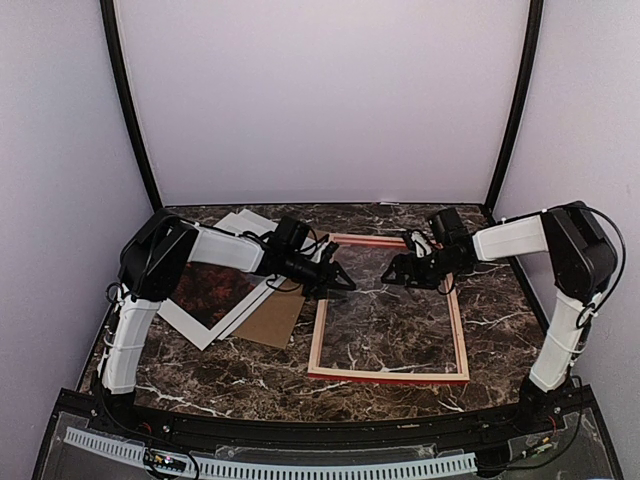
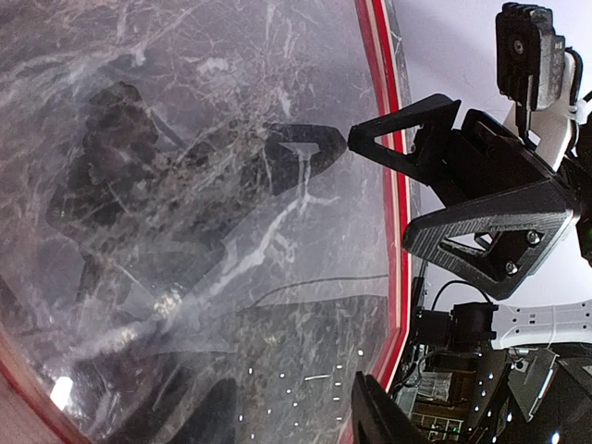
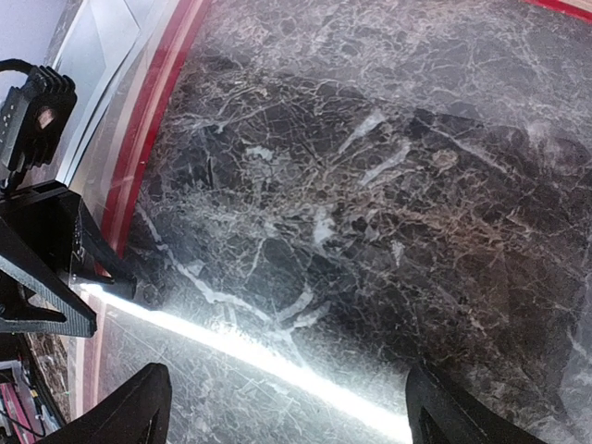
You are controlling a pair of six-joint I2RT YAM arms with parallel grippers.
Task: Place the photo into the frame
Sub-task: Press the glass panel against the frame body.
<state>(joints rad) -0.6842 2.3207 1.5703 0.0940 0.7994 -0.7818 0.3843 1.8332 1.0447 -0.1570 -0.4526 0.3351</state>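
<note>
The frame (image 1: 459, 340) lies on the marble table at the centre. Its rails look pale from above, with red showing along the near edge. The photo (image 1: 215, 285), reddish trees with a white margin, lies to the frame's left, partly under my left arm. My left gripper (image 1: 343, 281) reaches over the frame's left rail near the far corner. In the left wrist view both its fingers show, part open and empty. My right gripper (image 1: 398, 270) hovers over the frame's far part, its fingers (image 3: 139, 416) wide apart and empty.
A brown backing board (image 1: 272, 320) lies between the photo and the frame. A pale sheet (image 1: 245, 222) sticks out behind the photo. Black poles and white walls close in the back and sides. The two grippers' tips are close together over the frame's far-left part.
</note>
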